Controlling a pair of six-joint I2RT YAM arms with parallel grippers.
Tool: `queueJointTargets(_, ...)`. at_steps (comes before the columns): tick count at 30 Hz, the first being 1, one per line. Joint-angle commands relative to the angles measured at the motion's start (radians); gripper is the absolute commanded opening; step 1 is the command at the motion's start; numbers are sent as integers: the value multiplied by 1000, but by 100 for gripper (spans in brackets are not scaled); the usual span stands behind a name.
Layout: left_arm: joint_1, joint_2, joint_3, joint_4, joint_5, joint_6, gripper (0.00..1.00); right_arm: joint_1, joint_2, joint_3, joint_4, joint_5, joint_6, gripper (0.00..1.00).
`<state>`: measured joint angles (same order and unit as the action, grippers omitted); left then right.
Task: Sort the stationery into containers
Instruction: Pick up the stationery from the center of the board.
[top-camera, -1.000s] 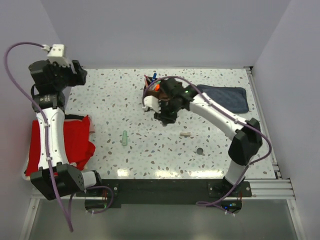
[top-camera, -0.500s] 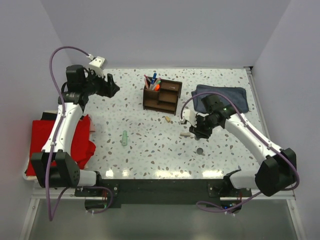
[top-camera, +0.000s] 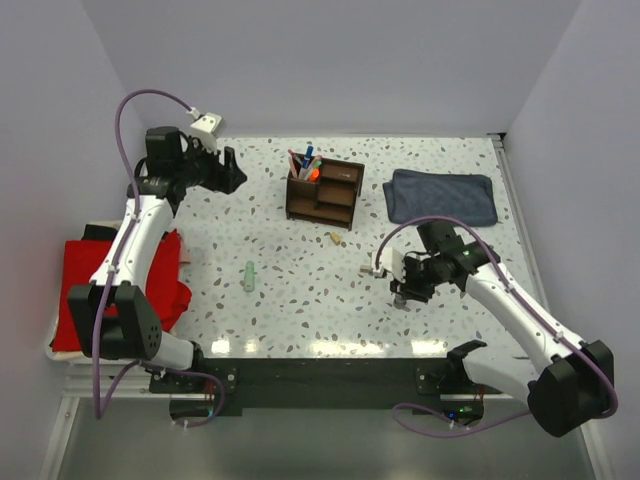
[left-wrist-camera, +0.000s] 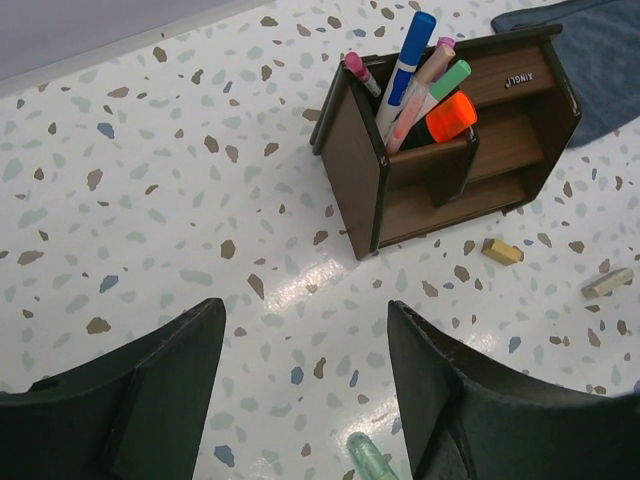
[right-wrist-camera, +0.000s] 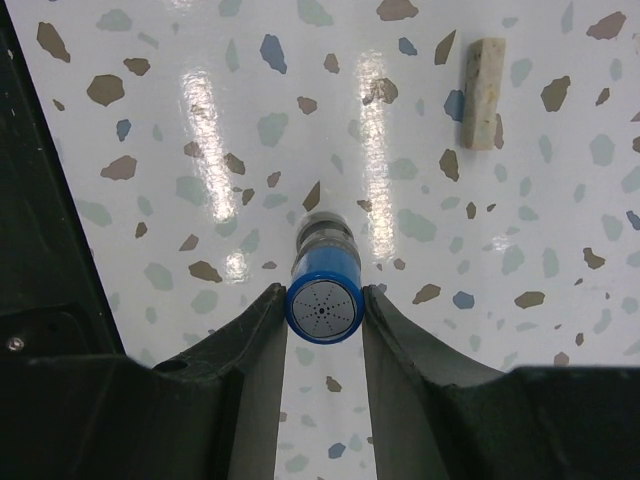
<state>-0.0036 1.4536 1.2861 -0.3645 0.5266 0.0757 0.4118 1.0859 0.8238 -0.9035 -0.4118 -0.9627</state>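
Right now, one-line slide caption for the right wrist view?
Right gripper closed on the blue cylinder, seen end-on above the speckled table, with a tan bit lying apart.

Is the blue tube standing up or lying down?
Standing up: from straight above, the blue cylinder shows mostly its round top.

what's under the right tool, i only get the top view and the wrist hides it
Observer: a blue cylinder, standing upright, seen end-on between the fingers of the right tool in the right wrist view.
Operator: gripped or just hovering round it
Observer: both fingers touch its sides.
Operator: left tool carrying anything
Observer: no, the left wrist view shows the left tool wide open with only table between its fingers, short of the organizer.
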Motion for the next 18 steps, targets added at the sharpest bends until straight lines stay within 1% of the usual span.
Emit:
queueJointTargets(1, -16, 4, 55, 18, -10, 32, 71, -7, -11, -14, 55, -45, -8, 0)
queueJointTargets(11, -19, 7, 55, 15, -25, 45, 71, -11, 37, -32, 57, -44, -39, 0)
queueJointTargets(18, -18, 11, 58, 21, -39, 49, 71, -11, 37, -72, 57, -36, -77, 0)
